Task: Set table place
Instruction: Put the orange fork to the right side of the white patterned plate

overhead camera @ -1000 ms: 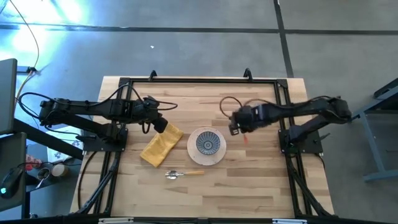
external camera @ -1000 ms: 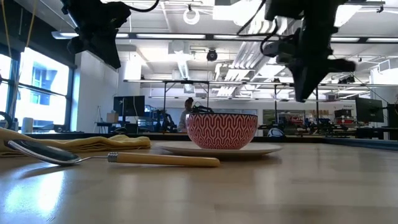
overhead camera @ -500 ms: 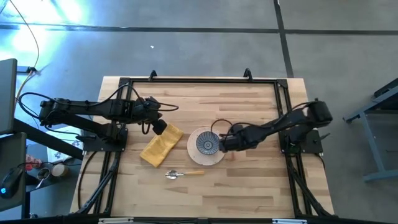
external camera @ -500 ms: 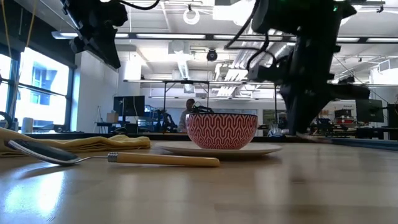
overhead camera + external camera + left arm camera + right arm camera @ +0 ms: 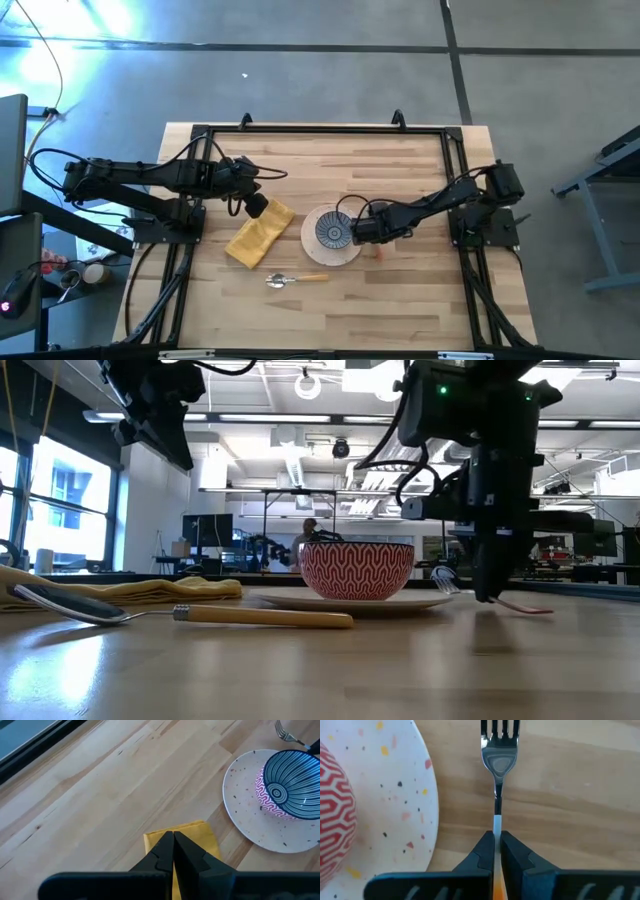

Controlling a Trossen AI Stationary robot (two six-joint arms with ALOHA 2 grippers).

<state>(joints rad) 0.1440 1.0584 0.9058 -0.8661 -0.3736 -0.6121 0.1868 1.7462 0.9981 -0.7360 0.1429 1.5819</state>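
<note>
A cream plate [image 5: 310,246] with a small patterned bowl [image 5: 334,229] on it sits mid-table. My right gripper [image 5: 364,233] is low beside the plate's right rim, shut on the orange-handled fork [image 5: 499,750]. A mustard-yellow napkin [image 5: 255,240] lies left of the plate. A yellow-handled spoon [image 5: 295,279] lies flat near the front. My left gripper [image 5: 255,205] is shut and empty, held high above the napkin's far end [image 5: 200,827]. My right gripper pinches the fork between its two fingers where the metal neck meets the orange handle [image 5: 496,827]. The fingers come from above, pointing down. The handle's free end [image 5: 530,607] lies on the table, and the tines [image 5: 445,575] sit slightly raised by the plate's rim.
The wooden table [image 5: 400,160] has a black rail frame around its edges. Bare wood lies to the right of the plate and along the far side. A person shows far off in the room behind in the low view [image 5: 305,530].
My right gripper has carried the fork from the far right of the plate toward the near edge and the plate, and down to the table. The fork's handle end now rests on the wood. My left arm has kept still.
</note>
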